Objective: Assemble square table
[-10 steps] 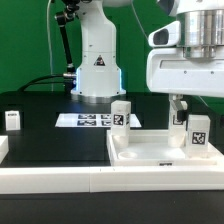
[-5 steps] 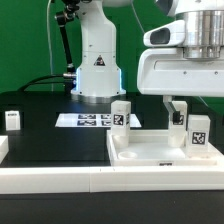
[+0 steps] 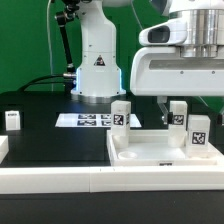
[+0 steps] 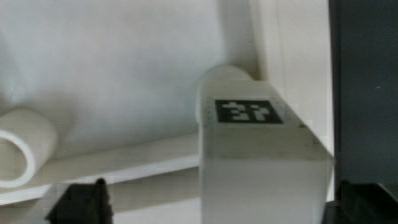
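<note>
The square tabletop (image 3: 150,152), a white slab with a raised rim, lies at the front on the exterior view's right. One white tagged leg (image 3: 121,115) stands behind its left corner, another (image 3: 199,131) at its right side, and a third (image 3: 13,120) stands far left. My gripper (image 3: 176,103) hangs over the tagged leg at the slab's right side. In the wrist view this leg (image 4: 253,130) runs between my dark fingertips (image 4: 86,200), with a gap on one side. My gripper (image 4: 224,205) is open around it. The slab (image 4: 125,60) lies beneath.
The marker board (image 3: 88,120) lies flat on the black table in front of the robot base (image 3: 97,70). A long white rail (image 3: 60,182) borders the table's front edge. A round white part (image 4: 18,145) shows beside the leg in the wrist view.
My hand has shifted toward the exterior view's left, over the leg at the slab's right side. The legs and the slab have stayed in place.
</note>
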Motion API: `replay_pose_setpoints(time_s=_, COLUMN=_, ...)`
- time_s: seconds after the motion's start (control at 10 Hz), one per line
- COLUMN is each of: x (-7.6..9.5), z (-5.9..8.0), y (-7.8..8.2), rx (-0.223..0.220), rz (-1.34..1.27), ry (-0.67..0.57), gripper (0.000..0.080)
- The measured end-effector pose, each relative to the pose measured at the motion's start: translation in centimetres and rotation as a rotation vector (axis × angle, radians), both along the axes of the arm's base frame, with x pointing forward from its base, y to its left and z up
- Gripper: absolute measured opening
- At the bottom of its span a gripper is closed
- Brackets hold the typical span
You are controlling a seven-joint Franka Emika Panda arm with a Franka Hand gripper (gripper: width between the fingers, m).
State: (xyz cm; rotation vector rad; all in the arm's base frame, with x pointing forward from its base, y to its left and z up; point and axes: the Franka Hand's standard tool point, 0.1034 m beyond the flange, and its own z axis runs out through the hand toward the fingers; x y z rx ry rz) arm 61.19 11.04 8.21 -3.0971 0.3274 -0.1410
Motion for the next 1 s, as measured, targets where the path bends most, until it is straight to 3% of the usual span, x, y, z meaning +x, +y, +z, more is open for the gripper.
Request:
replay_pose_setpoints(time_s=0.1, x=0.0, z=0.0, y=0.0, rx=0.001, rz=-0.008, ry=0.0, gripper=0.0483)
replay_pose_setpoints(time_s=0.2, x=0.01, z=0.01, y=0.01, rx=0.004, rz=-0.035, ry=0.0, gripper=0.0309)
replay_pose_setpoints(time_s=0.7, x=0.01, z=0.01, y=0.06, rx=0.033, rz=-0.307, ry=0.004, gripper=0.0291)
replay_pose_setpoints(time_s=1.0, x=-0.29, z=-0.01, y=0.1, rx=0.093, rz=-0.666, ry=0.011, gripper=0.0291)
